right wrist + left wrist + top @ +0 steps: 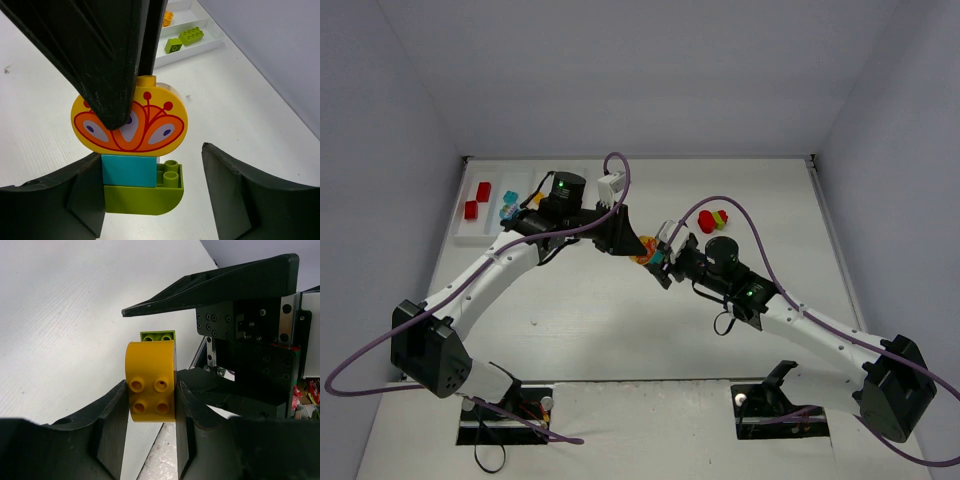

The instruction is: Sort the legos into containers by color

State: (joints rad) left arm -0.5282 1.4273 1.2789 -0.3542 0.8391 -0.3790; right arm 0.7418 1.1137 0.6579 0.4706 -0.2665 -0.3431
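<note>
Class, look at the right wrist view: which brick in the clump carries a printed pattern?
The yellow rounded brick, uppermost in that view. It bears an orange-and-red flower print, while the cyan brick and lime green brick beneath it are plain.
</note>
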